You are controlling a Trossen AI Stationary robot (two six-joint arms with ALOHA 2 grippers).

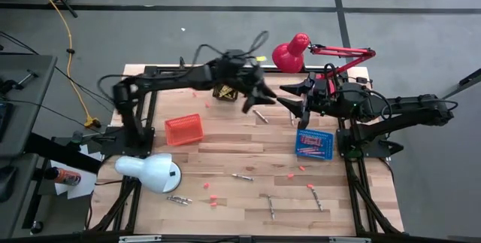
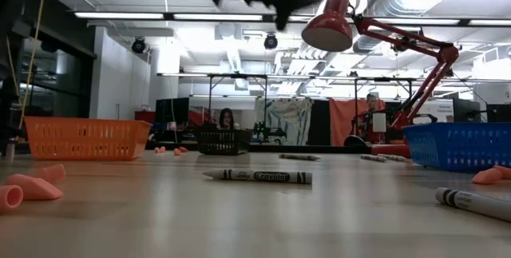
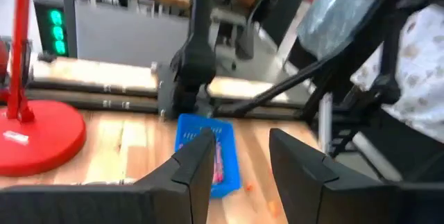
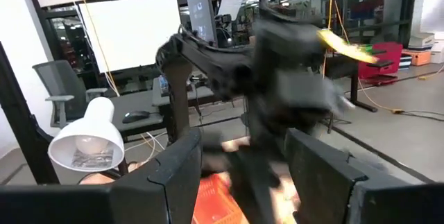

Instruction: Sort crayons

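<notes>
1. My left gripper point(image 1: 259, 101) hangs above the table's far edge with jaws parted and empty; my right gripper point(image 1: 294, 101), also spread and empty, is close beside it, beyond the blue basket point(image 1: 313, 144).
2. With the two so near, a careless swing could knock them together.
3. Crayons point(image 1: 242, 177) lie scattered on the near boards, some already in the blue basket; a low sweep could roll them off.
</notes>
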